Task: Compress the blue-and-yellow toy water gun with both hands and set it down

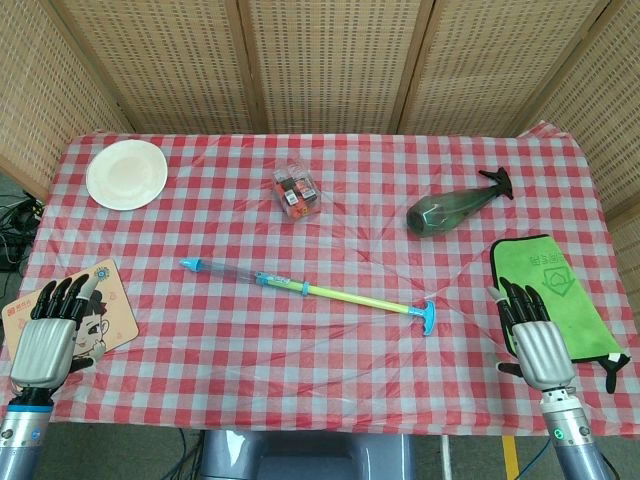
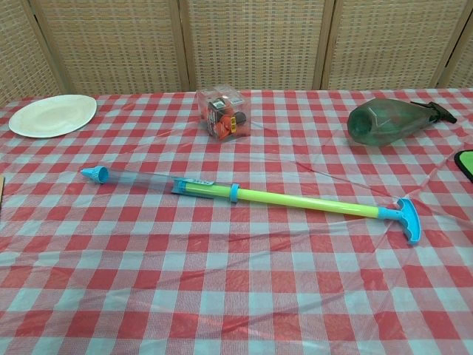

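Blue-and-yellow toy water gun [image 1: 310, 290], long and slender: lying flat mid-table on the red-and-white checked tablecloth [image 1: 330, 390], untouched, well apart from both hands. Clear barrel with blue cone nozzle at the robot's left end; yellow-green plunger rod drawn partly out; blue T-handle at the right end.

Left hand [image 1: 45, 335]: at the near left table edge, holding nothing, fingers extended and slightly apart, hovering over a pink cartoon-printed card [image 1: 100, 305]. Seen in head view only.

Right hand [image 1: 532, 335]: at the near right edge, holding nothing, fingers extended and slightly apart, hovering over the edge of a green fabric pouch [image 1: 555, 290] with a black strap. Seen in head view only.

Further items: white round plate [image 1: 127, 174], far left; clear plastic box [image 1: 296, 192] of small red and dark pieces, contents hard to make out; dark green glass-like bottle [image 1: 455, 205] with black nozzle, lying on its side, far right.

Chest view: pouch cut off at the right frame edge, only a corner showing.

Surround: woven wicker screens [image 1: 320, 60] in wooden frames behind and beside the table.
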